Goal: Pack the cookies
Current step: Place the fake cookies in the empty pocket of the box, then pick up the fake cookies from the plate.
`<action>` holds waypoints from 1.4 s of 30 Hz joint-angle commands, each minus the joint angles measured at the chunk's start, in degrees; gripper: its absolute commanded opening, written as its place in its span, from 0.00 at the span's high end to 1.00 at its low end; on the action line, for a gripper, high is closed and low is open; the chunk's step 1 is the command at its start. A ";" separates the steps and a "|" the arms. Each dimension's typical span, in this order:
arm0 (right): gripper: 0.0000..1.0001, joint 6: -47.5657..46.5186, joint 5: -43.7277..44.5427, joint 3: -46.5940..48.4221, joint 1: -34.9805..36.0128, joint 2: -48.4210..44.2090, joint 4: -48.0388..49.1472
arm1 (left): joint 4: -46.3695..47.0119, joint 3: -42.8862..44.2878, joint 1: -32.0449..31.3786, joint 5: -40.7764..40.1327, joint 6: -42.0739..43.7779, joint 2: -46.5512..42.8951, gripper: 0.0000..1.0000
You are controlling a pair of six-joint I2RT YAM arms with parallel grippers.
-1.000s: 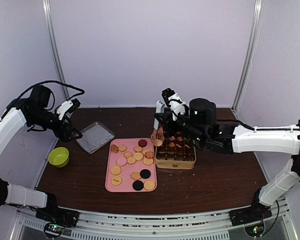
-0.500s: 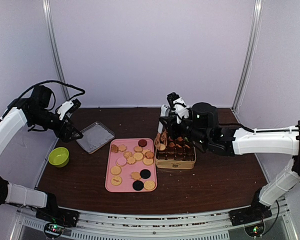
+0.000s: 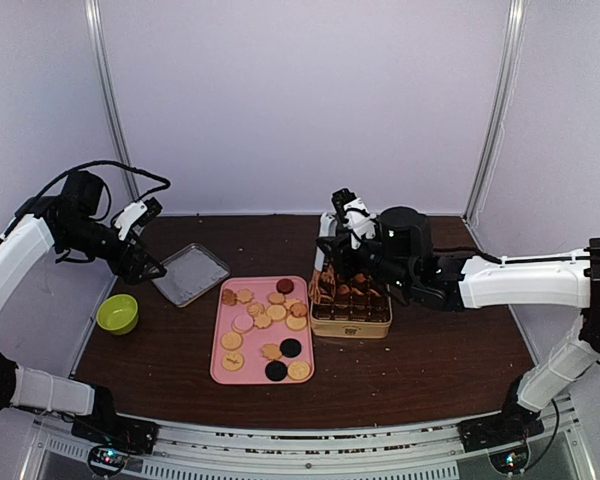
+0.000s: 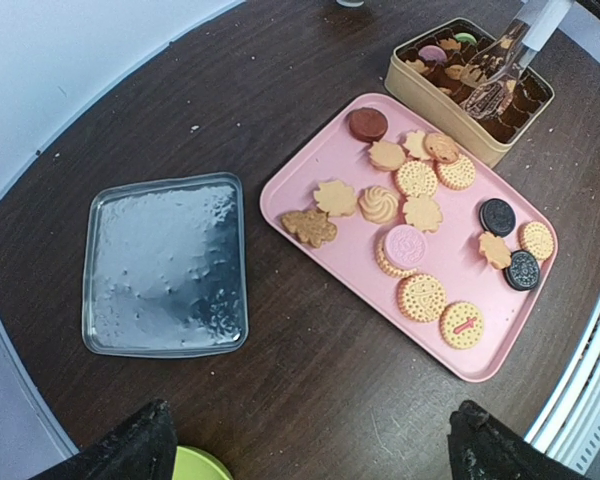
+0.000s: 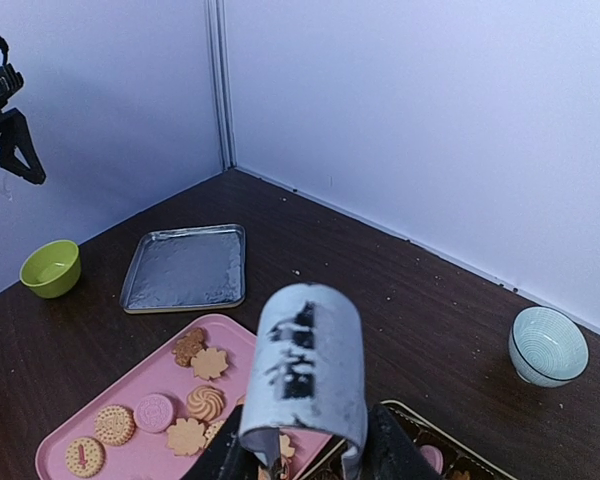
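- Most cookies [image 4: 417, 180] lie on the pink tray [image 4: 315, 160]; others sit in the gold tin [image 3: 350, 328] just beside the tray's right edge.
- The right fingers [image 5: 388, 448] clamp the taped handle of clear tongs [image 4: 495, 75], whose tips reach down into the tin.
- The left fingers [image 4: 130, 445] are spread wide and hold nothing, high over the desk [image 4: 310, 380].
- The print on the tin's front is too small to read, and the dark marks on the tape are too smudged.

Top view overhead, far; wrist views oblique, nearer; all share pink tray [image 3: 252, 372].
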 commanded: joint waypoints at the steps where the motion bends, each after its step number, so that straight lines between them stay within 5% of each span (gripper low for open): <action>1: 0.64 -0.61 -0.69 2.03 -0.35 -0.71 2.12 | 0.37 1.11 0.48 1.25 0.18 -0.46 0.02; 23: 0.75 -1.96 -1.57 4.68 -0.14 -3.24 0.14 | 0.37 1.45 0.47 1.56 0.13 -0.59 0.03; 42: 0.69 1.24 -4.41 14.41 14.92 10.51 0.43 | 0.28 1.11 0.45 -0.11 0.30 -1.45 0.02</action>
